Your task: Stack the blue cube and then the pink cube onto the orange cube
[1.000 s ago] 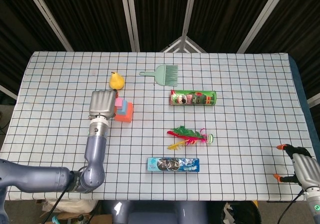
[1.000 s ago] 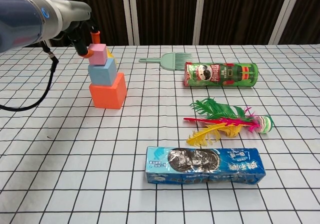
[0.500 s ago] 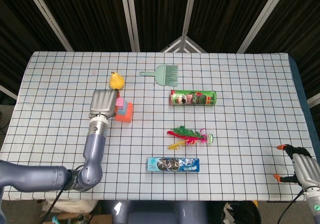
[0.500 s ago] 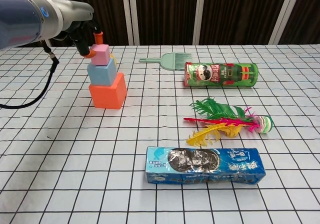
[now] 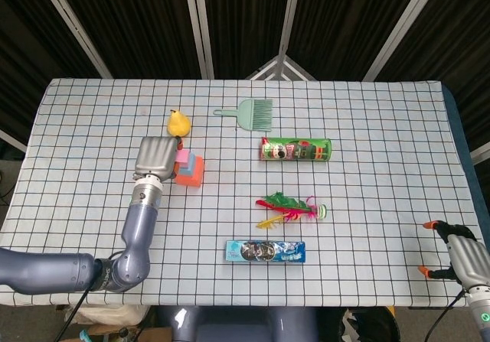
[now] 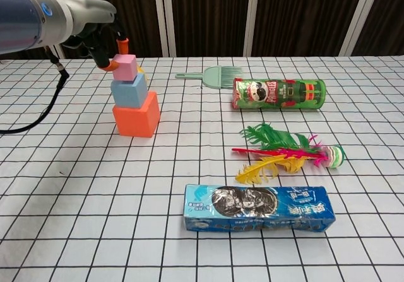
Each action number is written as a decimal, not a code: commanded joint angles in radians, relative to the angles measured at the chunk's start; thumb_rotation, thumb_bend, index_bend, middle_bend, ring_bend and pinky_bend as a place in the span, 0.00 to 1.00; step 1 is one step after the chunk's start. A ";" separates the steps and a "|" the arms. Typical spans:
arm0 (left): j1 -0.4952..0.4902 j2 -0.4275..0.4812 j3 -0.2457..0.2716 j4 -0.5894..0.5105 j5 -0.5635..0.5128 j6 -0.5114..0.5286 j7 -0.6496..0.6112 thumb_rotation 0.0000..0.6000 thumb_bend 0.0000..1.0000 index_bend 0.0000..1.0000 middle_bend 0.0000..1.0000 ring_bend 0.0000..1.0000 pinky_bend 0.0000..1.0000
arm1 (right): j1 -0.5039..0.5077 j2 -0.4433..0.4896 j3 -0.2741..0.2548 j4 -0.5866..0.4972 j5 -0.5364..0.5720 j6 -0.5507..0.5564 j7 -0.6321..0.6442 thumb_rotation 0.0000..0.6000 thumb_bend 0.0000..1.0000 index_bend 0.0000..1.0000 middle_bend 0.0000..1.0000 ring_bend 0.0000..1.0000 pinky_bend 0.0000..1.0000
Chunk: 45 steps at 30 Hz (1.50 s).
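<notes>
In the head view we record a white cloth-covered table with a black grid (image 5: 367, 128); on its left part, the left hand (image 5: 155, 158), seen from its metal back, lies over a small pink cube (image 5: 184, 157) atop a large orange cube (image 5: 193, 171); the blue cube between them is partly visible here. We also list a yellow pear-shaped toy (image 5: 178, 122) just behind the hand, a pale green plastic brush (image 5: 253, 112), a green cylindrical crisp can (image 5: 295, 150) lying on its side, a bunch of coloured feathers (image 5: 289, 208), and a blue flat biscuit packet (image 5: 265, 251) near the front edge. The right hand (image 5: 458, 256) sits at the table's lower right corner, well apart from all items, orange-tipped fingers spread around nothing. In the chest view we note the three cubes stacked: orange cube (image 6: 136, 113) on the cloth, light blue cube (image 6: 129, 90) on it, pink cube (image 6: 125, 67) on top and slightly tilted. The left hand (image 6: 106, 41) is at the pink cube's far-left side, an orange fingertip against its upper edge; whether it grips the cube or only touches it we cannot tell. The brush (image 6: 209, 76), can (image 6: 279, 93), feathers (image 6: 284, 152) and packet (image 6: 257, 207) lie to the right.
</notes>
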 commanded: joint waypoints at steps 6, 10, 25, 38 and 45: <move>-0.005 0.002 0.008 0.008 -0.008 -0.004 -0.004 1.00 0.47 0.44 0.87 0.75 0.86 | 0.000 0.000 0.000 -0.001 0.003 0.000 -0.003 1.00 0.17 0.25 0.20 0.19 0.10; -0.009 0.001 0.012 0.011 -0.011 -0.003 -0.004 1.00 0.47 0.44 0.87 0.75 0.86 | 0.000 0.001 0.000 -0.002 0.003 -0.001 -0.002 1.00 0.17 0.25 0.20 0.19 0.10; -0.019 -0.006 0.021 0.024 -0.016 -0.006 -0.011 1.00 0.47 0.44 0.87 0.75 0.86 | 0.001 0.002 0.000 -0.002 0.005 -0.004 0.000 1.00 0.17 0.25 0.20 0.19 0.10; -0.023 -0.005 0.031 0.026 -0.014 -0.003 -0.008 1.00 0.47 0.43 0.87 0.75 0.86 | 0.002 0.006 -0.002 -0.005 0.005 -0.010 0.002 1.00 0.17 0.25 0.20 0.19 0.10; -0.026 -0.003 0.035 0.023 -0.014 -0.005 -0.004 1.00 0.46 0.40 0.86 0.73 0.86 | 0.002 0.007 -0.002 -0.006 0.008 -0.012 0.002 1.00 0.17 0.25 0.20 0.19 0.10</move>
